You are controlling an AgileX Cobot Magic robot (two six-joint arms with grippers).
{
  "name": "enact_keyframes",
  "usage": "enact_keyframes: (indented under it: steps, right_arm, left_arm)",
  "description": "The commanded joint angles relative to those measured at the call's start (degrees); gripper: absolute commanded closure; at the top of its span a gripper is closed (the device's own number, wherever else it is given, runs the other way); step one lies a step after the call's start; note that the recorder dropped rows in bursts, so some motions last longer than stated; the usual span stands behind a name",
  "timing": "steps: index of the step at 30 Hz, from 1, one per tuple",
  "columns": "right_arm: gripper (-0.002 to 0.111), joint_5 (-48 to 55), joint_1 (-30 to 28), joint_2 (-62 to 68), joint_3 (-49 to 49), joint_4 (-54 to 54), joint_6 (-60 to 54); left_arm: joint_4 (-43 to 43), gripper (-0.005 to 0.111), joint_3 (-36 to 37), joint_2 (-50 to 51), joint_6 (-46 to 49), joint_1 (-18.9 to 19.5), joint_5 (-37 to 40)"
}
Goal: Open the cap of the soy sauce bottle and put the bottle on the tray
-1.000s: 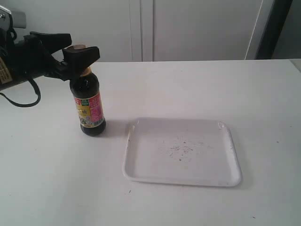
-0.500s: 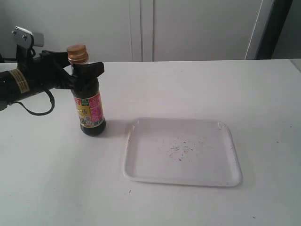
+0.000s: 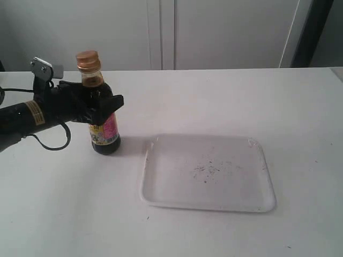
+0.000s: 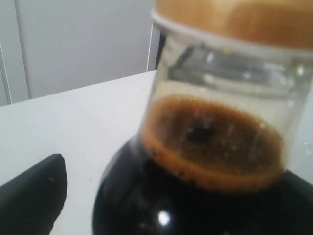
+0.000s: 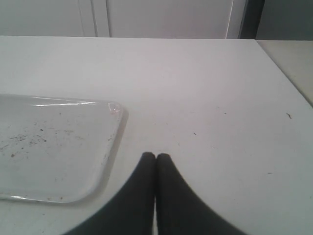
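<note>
**Left jaws around bottle body; cap not yet open**

Far left: my left arm [image 3: 32, 115] reaches in low and roughly level over the counter [image 3: 214, 101]. Left gripper [image 3: 99, 107] sits around the bottle [image 3: 104, 134] at its upper body, the near finger over the upper part of the label. Jaws spread either side of the glass; from the exterior view I cannot tell whether they actually press on it. Left wrist view shows the neck very close, dark sauce with a brown rim of foam, one black finger [image 4: 32, 193] apart from the glass.

Bottle stands upright on the counter, just left of the tray [image 3: 161, 201], not on it. Cap [image 3: 88, 60] looks shut, clear above my jaws.

Step in hand, as I judge it: steadying the bottle for cap opening. Next move calls for a firm hold on the body and the other gripper brought to the cap.

Right: tray bare but for dark specks. Right gripper [image 5: 155, 157] seen only in the right wrist view, jaws pressed together, holding nothing, low over the counter beside the tray's corner.
</note>
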Motion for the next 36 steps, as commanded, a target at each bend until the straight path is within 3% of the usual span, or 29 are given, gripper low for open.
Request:
enact_keyframes:
  steps: [1,5,9,12,18,36]
  right_arm:
    - [0.108,-0.23,0.04,-0.32,0.31,-0.49,0.04]
    - [0.108,-0.23,0.04,-0.32,0.31,-0.49,1.01]
    - [0.108,-0.23,0.04,-0.32,0.31,-0.49,1.20]
    - [0.108,-0.23,0.04,-0.32,0.31,-0.49,1.20]
    - [0.108,-0.23,0.04,-0.32,0.31,-0.49,1.20]
    - [0.108,-2.54,0.04,-0.32,0.31,-1.28,0.40]
  left_arm:
    - [-0.07,0.002,-0.33,2.13,1.18,-0.18,-1.06]
    - [-0.07,0.005,-0.22,3.67,2.63,-0.18,-1.06]
    - [0.81,0.021,-0.22,4.65,3.86,-0.18,-1.06]
    - [0.81,0.043,-0.22,5.17,3.86,-0.18,-1.06]
    - [1.10,0.107,-0.22,6.77,4.44,-0.18,-1.06]
    - [4.93,0.106,-0.22,6.80,8.68,-0.18,-1.06]
